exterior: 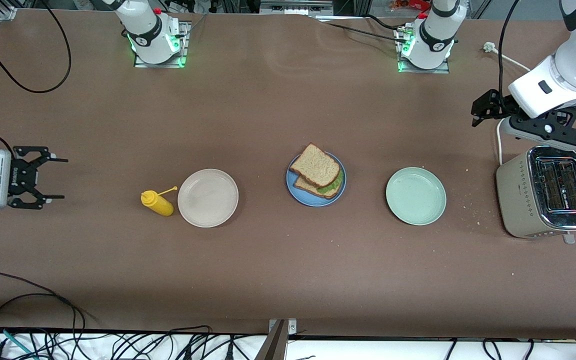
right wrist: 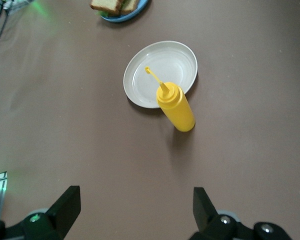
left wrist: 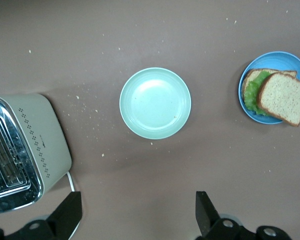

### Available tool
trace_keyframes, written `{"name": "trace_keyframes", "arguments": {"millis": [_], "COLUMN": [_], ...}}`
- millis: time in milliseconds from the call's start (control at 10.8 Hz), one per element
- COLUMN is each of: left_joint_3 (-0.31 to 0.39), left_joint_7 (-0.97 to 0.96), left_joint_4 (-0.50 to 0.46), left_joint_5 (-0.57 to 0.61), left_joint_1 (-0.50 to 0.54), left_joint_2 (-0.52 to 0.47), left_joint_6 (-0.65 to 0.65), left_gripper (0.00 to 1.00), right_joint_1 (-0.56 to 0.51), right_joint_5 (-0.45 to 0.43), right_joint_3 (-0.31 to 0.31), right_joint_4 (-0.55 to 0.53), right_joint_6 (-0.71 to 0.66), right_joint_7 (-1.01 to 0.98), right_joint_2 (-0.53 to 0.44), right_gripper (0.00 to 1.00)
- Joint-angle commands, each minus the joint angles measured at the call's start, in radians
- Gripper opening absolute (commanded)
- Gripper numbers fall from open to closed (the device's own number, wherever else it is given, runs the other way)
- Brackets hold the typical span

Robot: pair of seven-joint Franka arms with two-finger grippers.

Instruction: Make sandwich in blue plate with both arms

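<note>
Three round plates sit in a row across the middle of the brown worktop (exterior: 278, 280). The pale mint-green plate (exterior: 416, 195), toward the left arm's end, holds nothing, and so does the beige-white plate (exterior: 208, 198), toward the right arm's end. A yellow squeeze bottle (exterior: 157, 202) stands upright just beside the beige-white plate. Between the two, slightly farther from the front camera, the blue plate (exterior: 316, 179) holds the sandwich (exterior: 317, 171): two wholemeal slices, green lettuce showing at the edge, the upper slice skewed. A toaster (exterior: 544, 193) stands at the left arm's end. The left claw (exterior: 485, 107) hangs above the worktop near the toaster, fingers spread wide, holding nothing. The right claw (exterior: 50, 178) hovers at the right arm's end, also wide and unloaded.
</note>
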Motion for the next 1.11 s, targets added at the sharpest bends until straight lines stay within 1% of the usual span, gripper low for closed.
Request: {"name": "trace_keyframes", "arguments": {"millis": [0,279,464,557,650,743,836,929,1022], "left_joint_3": [-0.008,-0.006,-0.006,-0.004,-0.004,-0.003,-0.003,-0.003,-0.003], "left_joint_7": [-0.019,-0.02,-0.02,-0.02,-0.02,-0.02,-0.02,-0.02,-0.02], "left_joint_4": [0.003,0.008,0.008,0.008,0.008,0.008,0.008,0.008,0.008], "left_joint_5": [0.021,0.022,0.022,0.022,0.021,0.022,0.021,0.021,0.021], "left_joint_1": [0.0,0.0,0.0,0.0,0.0,0.002,0.005,0.005,0.005], "left_joint_2": [-0.01,-0.009,-0.007,-0.007,-0.007,-0.007,-0.007,-0.007,-0.007], "left_joint_6": [-0.037,-0.037,-0.037,-0.037,-0.037,-0.037,-0.037,-0.037,-0.037], "left_gripper": [1.0,1.0,1.0,1.0,1.0,1.0,1.0,1.0,1.0], "right_joint_1": [0.048,0.114,0.157,0.168,0.172,0.175,0.186,0.204,0.217], "right_joint_5": [-0.149,-0.285,-0.33,-0.368,-0.431,-0.476,-0.519,-0.557,-0.565], "right_joint_3": [0.001,0.001,0.015,0.047,0.099,0.139,0.169,0.179,0.179], "right_joint_4": [-0.103,-0.129,-0.169,-0.189,-0.209,-0.233,-0.273,-0.333,-0.382], "right_joint_6": [0.037,0.022,0.022,0.025,0.033,0.036,0.068,0.12,0.163], "right_joint_7": [0.271,0.731,0.967,1.093,1.228,1.349,1.464,1.544,1.573], "right_joint_2": [-0.178,-0.312,-0.378,-0.413,-0.448,-0.476,-0.51,-0.551,-0.589], "right_gripper": [1.0,1.0,1.0,1.0,1.0,1.0,1.0,1.0,1.0]}}
